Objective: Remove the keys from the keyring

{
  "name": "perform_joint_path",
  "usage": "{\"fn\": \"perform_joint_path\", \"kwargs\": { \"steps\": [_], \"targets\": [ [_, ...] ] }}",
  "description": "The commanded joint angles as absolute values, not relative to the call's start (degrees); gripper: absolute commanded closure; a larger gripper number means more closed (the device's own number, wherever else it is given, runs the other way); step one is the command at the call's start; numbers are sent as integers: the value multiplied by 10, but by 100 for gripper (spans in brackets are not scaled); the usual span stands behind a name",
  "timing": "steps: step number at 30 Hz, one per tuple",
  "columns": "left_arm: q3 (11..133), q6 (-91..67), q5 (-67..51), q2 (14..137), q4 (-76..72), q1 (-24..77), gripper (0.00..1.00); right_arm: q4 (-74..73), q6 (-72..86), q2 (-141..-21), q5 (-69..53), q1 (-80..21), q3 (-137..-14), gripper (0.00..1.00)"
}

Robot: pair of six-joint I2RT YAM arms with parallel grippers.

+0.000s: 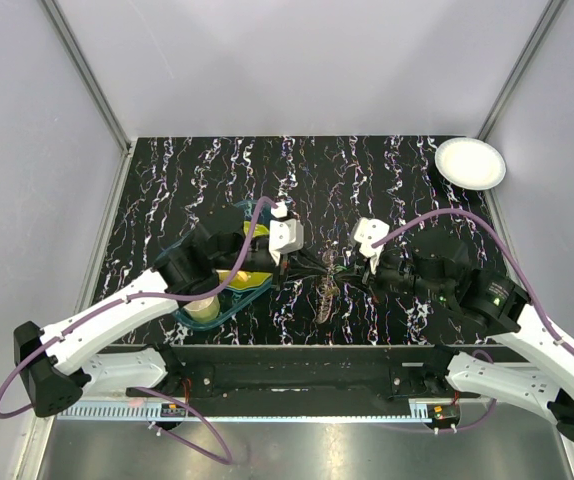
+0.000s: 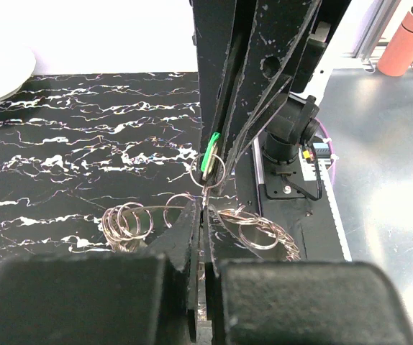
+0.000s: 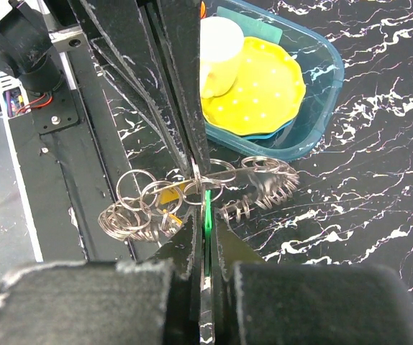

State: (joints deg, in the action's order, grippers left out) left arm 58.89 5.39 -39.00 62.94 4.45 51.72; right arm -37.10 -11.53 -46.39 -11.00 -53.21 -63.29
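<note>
The keyring [image 1: 327, 297] hangs between both grippers over the table's middle, a floppy wire loop crowded with small silver rings [image 3: 131, 212]. In the left wrist view, bunches of its rings [image 2: 124, 223] lie to either side of my left gripper [image 2: 205, 205], which is shut on a small ring of it. A flat green key [image 3: 208, 205] hangs from that small ring, and my right gripper [image 3: 206, 215] is shut on it. The two grippers meet tip to tip, left [image 1: 307, 264] and right [image 1: 339, 270]. A yellow key [image 3: 165, 194] shows among the rings.
A teal tray [image 1: 229, 312] at the left holds a yellow plate [image 3: 264, 93] and a pale cup [image 3: 217, 54], close to the hanging rings. A white plate [image 1: 470, 162] sits at the far right corner. The black mounting rail [image 1: 297, 375] runs along the near edge.
</note>
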Motion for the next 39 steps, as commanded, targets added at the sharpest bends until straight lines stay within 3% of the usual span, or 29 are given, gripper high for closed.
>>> {"fn": "perform_joint_path", "kwargs": {
  "steps": [1,14,34,39],
  "targets": [
    [577,87,-380,613,26,522,100,-323,-109,-456,-100,-532,-638,100],
    [582,184,-367,613,62,541,100,-297,-161,-471,-150,-532,-638,100],
    [595,145,-399,641,76,541,100,-319,-272,-510,-174,-531,-663,100],
    [598,142,-385,643,81,541,100,-329,-299,-515,-178,-532,-675,96]
  ]
}}
